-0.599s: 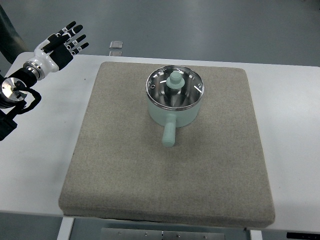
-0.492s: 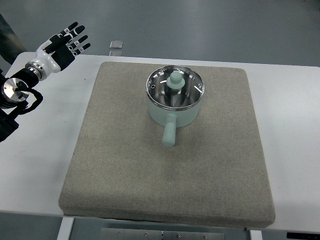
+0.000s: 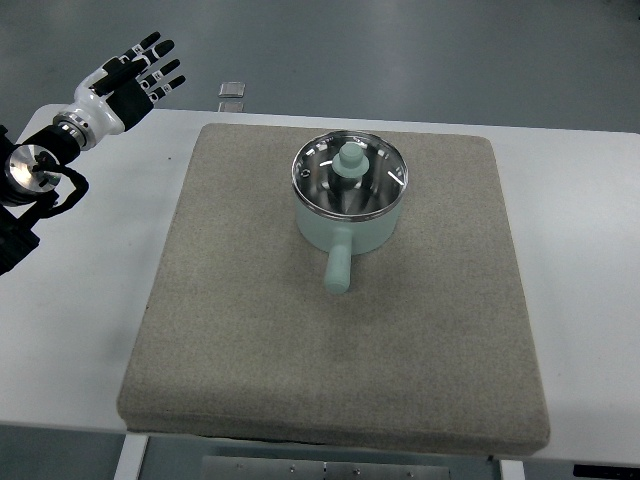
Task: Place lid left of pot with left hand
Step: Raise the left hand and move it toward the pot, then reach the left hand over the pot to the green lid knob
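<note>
A mint-green pot (image 3: 345, 228) stands on the beige mat (image 3: 240, 330), its handle pointing toward the near edge. A glass lid (image 3: 350, 178) with a steel rim and a mint knob sits on top of the pot. My left hand (image 3: 135, 75) hovers over the table's far left corner, well to the left of the pot, with its fingers spread and nothing in them. The right arm does not show.
The mat lies on a white table (image 3: 580, 250). A small grey object (image 3: 232, 90) rests on the floor just beyond the table's far edge. The mat's left half is bare.
My left hand has risen and drifted slightly toward the far side, still open. The pot and lid have not moved.
</note>
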Robot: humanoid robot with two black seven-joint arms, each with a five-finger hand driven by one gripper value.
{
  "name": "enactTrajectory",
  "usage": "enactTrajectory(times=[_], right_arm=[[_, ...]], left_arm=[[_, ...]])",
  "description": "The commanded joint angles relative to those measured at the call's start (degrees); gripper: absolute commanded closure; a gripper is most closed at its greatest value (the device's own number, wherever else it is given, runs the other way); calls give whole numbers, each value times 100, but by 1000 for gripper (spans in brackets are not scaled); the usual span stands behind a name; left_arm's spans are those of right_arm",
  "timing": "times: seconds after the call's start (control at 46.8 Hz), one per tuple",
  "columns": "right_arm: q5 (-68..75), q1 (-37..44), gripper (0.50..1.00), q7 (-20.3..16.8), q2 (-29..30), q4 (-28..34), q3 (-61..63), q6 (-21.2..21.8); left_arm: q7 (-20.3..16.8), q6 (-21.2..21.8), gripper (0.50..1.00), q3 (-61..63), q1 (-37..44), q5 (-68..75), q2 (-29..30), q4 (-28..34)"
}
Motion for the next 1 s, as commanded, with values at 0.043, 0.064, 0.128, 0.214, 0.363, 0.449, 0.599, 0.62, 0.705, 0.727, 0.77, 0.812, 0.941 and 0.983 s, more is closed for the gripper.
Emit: enactTrajectory(times=[0.043,0.064,0.128,0.214,0.363,0.449,0.599,0.62,0.705,0.727,0.77,0.812,0.941,0.983], right_arm=[[0,0,576,0,0,-1,0,0],[0,0,576,0,0,-1,0,0],[0,0,576,0,0,-1,0,0],[0,0,576,0,0,-1,0,0],[0,0,576,0,0,8,0,0],[0,0,576,0,0,-1,0,0],[0,0,576,0,0,-1,0,0],[0,0,576,0,0,-1,0,0],[0,0,576,0,0,-1,0,0],[0,0,576,0,0,-1,0,0],[0,0,576,0,0,-1,0,0],[0,0,576,0,0,-1,0,0],[0,0,576,0,0,-1,0,0],[0,0,576,0,0,-1,0,0]], left_arm=[[-8,-120,504,620,-98,444,18,-34],[-17,-146,504,664,-107,620,18,-34],[-17,-234,506,700,-151,1270,35,-34],[-52,-305,506,691,-221,2157,61,-34],[-105,-480,506,761,-529,3344,105,-34],[-105,-674,506,770,-766,4091,167,-25],[-105,-832,504,770,-1196,5129,176,-147],[-105,-841,504,770,-1267,5226,176,-218],[-105,-841,504,936,-1487,5613,219,-560],[-105,-841,504,989,-1531,5701,246,-657],[-105,-841,504,1138,-1654,5885,316,-868],[-105,-841,506,1288,-1785,6043,369,-1096],[-105,-850,506,1675,-2181,6448,545,-1756],[-105,-850,506,1815,-2330,6693,545,-1879]])
